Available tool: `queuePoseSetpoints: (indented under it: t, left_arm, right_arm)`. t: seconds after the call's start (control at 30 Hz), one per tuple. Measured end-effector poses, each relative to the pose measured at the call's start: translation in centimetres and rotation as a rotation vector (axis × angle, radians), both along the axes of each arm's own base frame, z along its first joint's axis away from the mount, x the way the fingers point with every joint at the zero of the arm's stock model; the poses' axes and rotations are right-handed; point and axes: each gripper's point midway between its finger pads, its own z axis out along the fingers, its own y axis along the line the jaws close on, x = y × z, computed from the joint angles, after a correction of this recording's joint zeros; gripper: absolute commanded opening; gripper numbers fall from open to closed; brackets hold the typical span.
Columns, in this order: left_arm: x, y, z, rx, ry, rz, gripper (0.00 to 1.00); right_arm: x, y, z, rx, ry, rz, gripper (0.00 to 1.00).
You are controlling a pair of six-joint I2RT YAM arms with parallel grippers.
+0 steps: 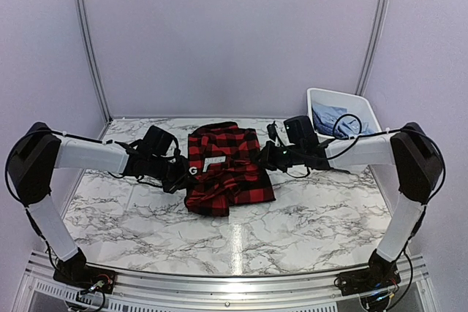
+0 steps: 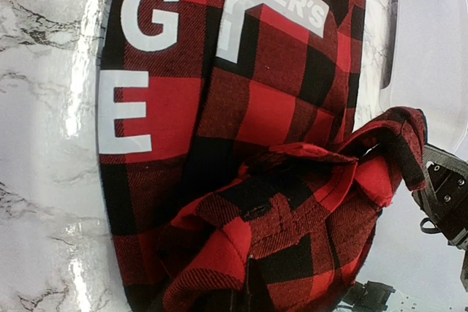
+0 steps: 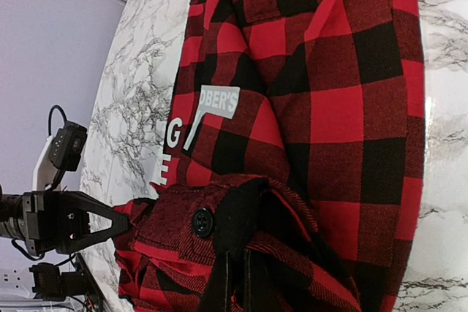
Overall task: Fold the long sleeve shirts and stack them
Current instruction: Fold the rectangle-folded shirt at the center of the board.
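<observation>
Risks first. Could drag the whole flannel shirt [image 1: 228, 169] across the desk [image 1: 307, 217] instead of turning a clean fold, with so much cloth bunched in loose ridges near the pinched edges. Could lose the thin pinch on either side if pulled unevenly, dropping one edge and leaving a skewed, lopsided fold. Could also trap a sleeve inside the layers: shows a buttoned cuff crumpled right at the fingertips in the right wrist view, so probably grabs more than one layer there. Could bring both arms too close over the middle, facing each other across the garment with only the shirt between. Little danger to the white tub [image 1: 365, 106] at the back right corner, well apart, with a light blue shirt [image 1: 329, 117] lying inside.

Now the grip. Left claw [image 1: 180, 174]: fully closed, pinching the shirt's left edge, plaid cloth heaped around the tips. Right claw [image 1: 263, 158]: fully closed too, clamped on the right edge, cuff and button draped over the fingers. No gap visible between either pair of jaws.

As for the shirt: lies in the middle of the desk between the two arms, white lettering facing up, partly folded by the look of it, not yet stacked.
</observation>
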Motion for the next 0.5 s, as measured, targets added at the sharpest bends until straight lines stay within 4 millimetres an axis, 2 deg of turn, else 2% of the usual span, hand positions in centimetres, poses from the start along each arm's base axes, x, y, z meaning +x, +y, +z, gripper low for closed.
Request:
queuePoseSetpoints:
  t: [0.1, 0.27, 0.37, 0.43, 0.5]
  left_arm:
    - [0.1, 0.3, -0.5, 0.010, 0.009, 0.004, 0.11]
    - [0.5, 0.2, -0.8, 0.023, 0.001, -0.009, 0.32]
    - [1.0, 0.1, -0.7, 0.029, -0.015, -0.021, 0.54]
    - [1.5, 0.2, -0.3, 0.039, -0.032, -0.023, 0.66]
    - [2.1, 0.3, 0.1, 0.048, -0.057, -0.034, 0.76]
  right_arm:
    - [0.2, 0.0, -0.9, -0.015, 0.014, 0.003, 0.00]
    - [0.3, -0.1, -1.1, -0.024, 0.013, 0.003, 0.01]
    - [0.5, -0.3, -1.3, -0.028, 0.013, -0.001, 0.17]
    - [0.7, -0.7, -1.5, -0.036, 0.015, -0.010, 0.30]
    - [1.0, -1.2, -1.6, -0.048, 0.011, -0.017, 0.38]
